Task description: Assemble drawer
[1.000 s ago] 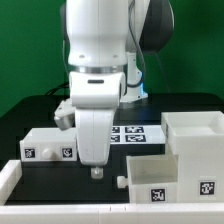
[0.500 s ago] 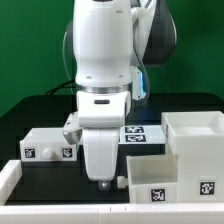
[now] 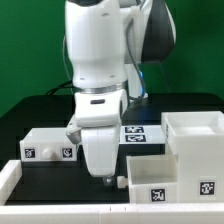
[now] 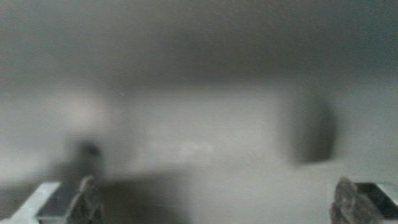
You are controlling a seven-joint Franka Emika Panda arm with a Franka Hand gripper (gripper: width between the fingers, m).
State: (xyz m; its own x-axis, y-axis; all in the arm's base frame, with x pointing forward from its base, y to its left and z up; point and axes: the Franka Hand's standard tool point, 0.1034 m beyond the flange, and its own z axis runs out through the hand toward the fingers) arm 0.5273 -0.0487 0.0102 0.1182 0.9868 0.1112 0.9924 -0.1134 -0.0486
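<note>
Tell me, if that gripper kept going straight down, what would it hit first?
Probably the black table right under the gripper. The front tray has a knob close beside it; depth is unclear, so a finger might clip that instead.

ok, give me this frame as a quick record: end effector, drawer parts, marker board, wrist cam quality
end effector: low near the table, between the two trays; fingers wide apart in the wrist view, open
left tray: exterior view's left, on the table, clear of the end effector
front tray: close beside the end effector on the exterior view's right; cannot tell whether they touch
large casing: exterior view's right, behind the front tray
marker board: flat behind the arm, partly hidden
wrist view: blurred, only the fingertips identifiable
</note>
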